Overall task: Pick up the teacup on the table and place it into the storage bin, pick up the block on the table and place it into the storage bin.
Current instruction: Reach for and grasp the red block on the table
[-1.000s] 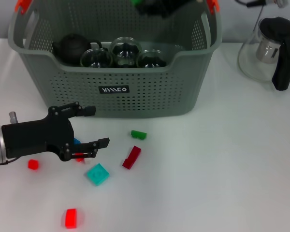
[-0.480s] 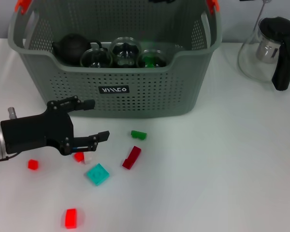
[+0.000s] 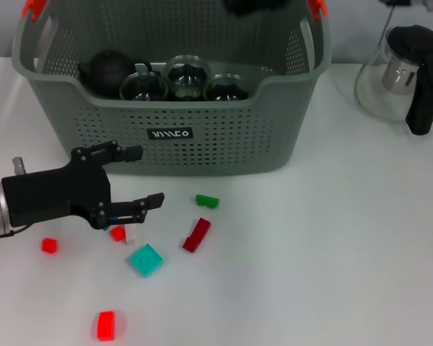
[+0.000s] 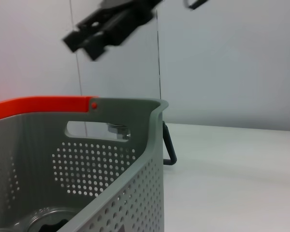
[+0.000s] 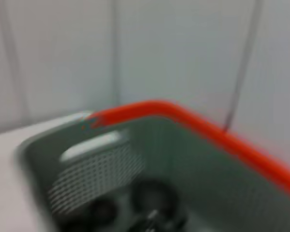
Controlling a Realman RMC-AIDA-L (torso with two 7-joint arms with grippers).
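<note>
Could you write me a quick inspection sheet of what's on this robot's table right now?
Surface: white table, no spills seen.
Job's things: bin holds a dark teapot and glass cups; small blocks lie in front of it.
Clutter: glass jug beside the bin.
Grippers: left gripper open, low over a red block; right gripper above the bin.
Cables: none seen on the table.
Surroundings: plain wall.

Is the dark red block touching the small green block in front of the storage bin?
Apart. The head view shows bare white table between the dark red block and the green block, which lies nearer the storage bin.
</note>
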